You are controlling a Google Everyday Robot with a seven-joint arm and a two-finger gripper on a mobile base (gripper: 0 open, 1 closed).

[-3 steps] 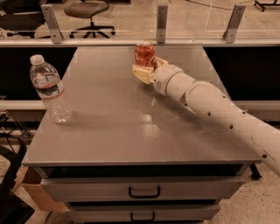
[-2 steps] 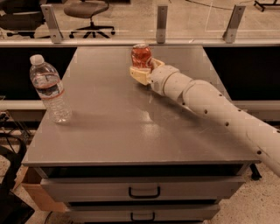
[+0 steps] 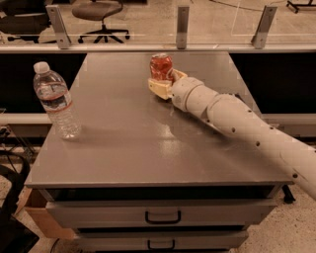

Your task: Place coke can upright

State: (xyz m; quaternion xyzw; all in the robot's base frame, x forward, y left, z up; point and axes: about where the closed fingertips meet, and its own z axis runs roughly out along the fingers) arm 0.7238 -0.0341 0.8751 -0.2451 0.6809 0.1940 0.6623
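Observation:
The coke can (image 3: 161,67) is a small red-orange can with a silver top. It stands upright at the far middle of the grey table (image 3: 128,148). My gripper (image 3: 165,81) reaches in from the right on a white arm. Its cream fingers (image 3: 159,89) sit on either side of the can's lower half, close against it. The can's bottom is hidden behind the fingers, so I cannot see whether it rests on the table.
A clear plastic water bottle (image 3: 56,101) stands upright near the table's left edge. A glass barrier with metal posts (image 3: 182,27) runs behind the table. Drawers (image 3: 163,216) sit below the front edge. Office chairs (image 3: 98,15) stand beyond the barrier.
The gripper and the can have shifted slightly downward. The bottle has not moved.

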